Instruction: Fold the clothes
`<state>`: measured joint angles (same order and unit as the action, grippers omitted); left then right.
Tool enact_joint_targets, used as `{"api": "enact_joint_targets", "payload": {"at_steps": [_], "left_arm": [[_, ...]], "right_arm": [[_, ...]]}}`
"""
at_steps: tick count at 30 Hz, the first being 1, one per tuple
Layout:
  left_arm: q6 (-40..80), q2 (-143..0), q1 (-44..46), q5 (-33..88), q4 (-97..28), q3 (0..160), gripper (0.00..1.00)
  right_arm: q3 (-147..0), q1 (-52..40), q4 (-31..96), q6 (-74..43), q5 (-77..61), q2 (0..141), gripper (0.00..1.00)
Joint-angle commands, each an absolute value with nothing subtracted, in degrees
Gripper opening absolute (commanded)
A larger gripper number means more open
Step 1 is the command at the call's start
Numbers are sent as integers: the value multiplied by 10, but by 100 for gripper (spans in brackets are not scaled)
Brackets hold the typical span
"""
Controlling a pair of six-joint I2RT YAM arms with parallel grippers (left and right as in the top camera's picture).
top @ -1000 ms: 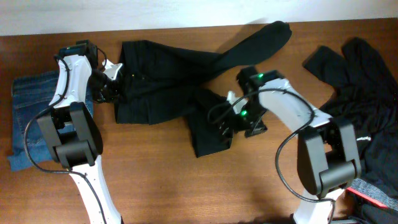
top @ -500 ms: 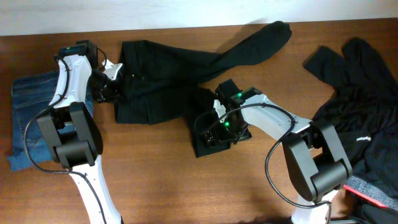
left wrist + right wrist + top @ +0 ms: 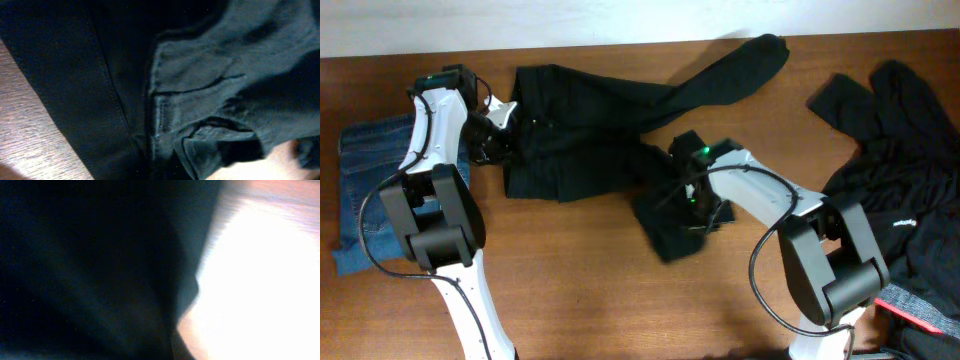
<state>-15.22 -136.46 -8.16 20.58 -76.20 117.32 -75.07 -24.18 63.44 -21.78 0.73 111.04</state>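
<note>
The black trousers (image 3: 580,130) lie across the far middle of the table, waist to the left. One leg runs up to the far right (image 3: 740,60). The other leg bends down towards the front (image 3: 665,225). My left gripper (image 3: 503,132) sits at the waist's left edge, shut on the trousers; black fabric (image 3: 100,75) fills the left wrist view and hides its fingers. My right gripper (image 3: 693,208) is pressed onto the lower leg's end and shut on it. Dark cloth (image 3: 75,270) covers most of the right wrist view.
Blue denim jeans (image 3: 360,190) lie folded at the left edge. A heap of black garments (image 3: 900,140) covers the right end of the table. Bare wood (image 3: 580,280) runs along the front. A red and grey item (image 3: 920,305) shows at the bottom right corner.
My right gripper swung left onto the lower trouser leg and shut from wide open. The leg's end has bunched and shifted toward the front right. The left arm is unmoved.
</note>
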Motion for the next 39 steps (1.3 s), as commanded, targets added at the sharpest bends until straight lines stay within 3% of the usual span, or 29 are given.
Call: {"api": "enact_joint_targets", "payload": {"at_steps": [1, 4, 7, 9, 14, 24, 31, 39], "left_arm": [[-146, -1343, -83, 212, -759, 1171, 1], [-146, -1343, -83, 212, -759, 1171, 1], [-146, -1343, -83, 212, -759, 1171, 1], [-146, -1343, -83, 212, -759, 1171, 1], [-146, -1343, -83, 212, -761, 1171, 1], [-146, -1343, -83, 212, -761, 1171, 1], [-147, -1343, -83, 212, -759, 1171, 1], [-146, -1343, -83, 212, -759, 1171, 1]], "right_arm": [[-840, -194, 722, -277, 315, 1073, 4], [-964, -143, 816, -299, 465, 1060, 5], [-1065, -101, 827, -277, 460, 1059, 41], [-1110, -75, 828, -235, 389, 1059, 59], [-1110, -37, 842, -223, 287, 1061, 76], [-1002, -28, 808, -182, 246, 1062, 89], [-857, -10, 627, -181, 231, 1063, 98], [-763, 24, 468, -138, 65, 1063, 99]]}}
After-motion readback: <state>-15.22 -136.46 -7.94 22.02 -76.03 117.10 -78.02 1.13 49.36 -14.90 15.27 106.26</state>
